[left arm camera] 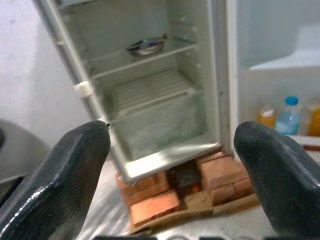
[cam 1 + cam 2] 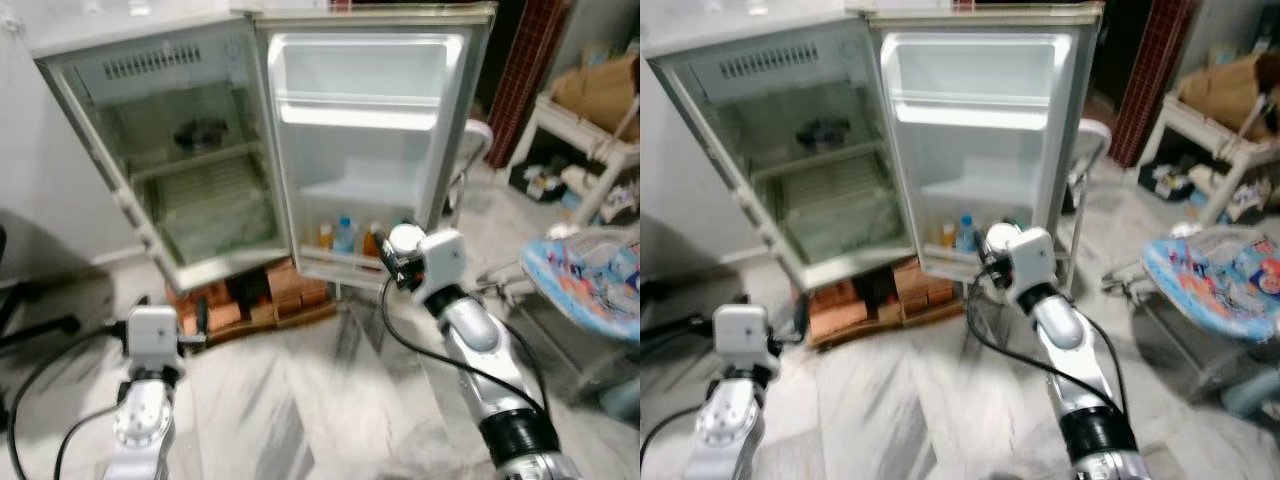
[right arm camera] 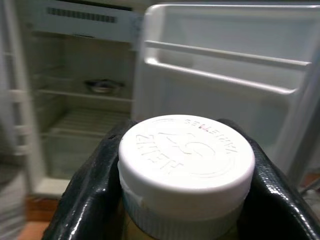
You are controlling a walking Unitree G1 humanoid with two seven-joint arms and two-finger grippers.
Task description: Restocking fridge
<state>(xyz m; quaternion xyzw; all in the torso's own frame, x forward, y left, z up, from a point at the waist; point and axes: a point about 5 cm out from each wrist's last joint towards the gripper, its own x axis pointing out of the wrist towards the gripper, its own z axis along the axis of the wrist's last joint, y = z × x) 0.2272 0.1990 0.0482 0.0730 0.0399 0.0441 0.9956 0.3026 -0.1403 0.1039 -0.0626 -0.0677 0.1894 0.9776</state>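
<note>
- A white-capped jar (image 3: 186, 165) is pinched between the black fingers of the right end effector (image 2: 400, 262), cap towards the wrist camera.
- The fridge (image 2: 170, 150) stands open ahead; its door shelf (image 2: 340, 262), already carrying bottles (image 2: 345, 236), lies just beyond and slightly left of the held jar.
- The right arm is judged much the nearer to that shelf.
- The left end effector (image 1: 170, 165) is held low with fingers spread and nothing between them, facing the brick-propped (image 1: 155, 202) fridge interior.
</note>
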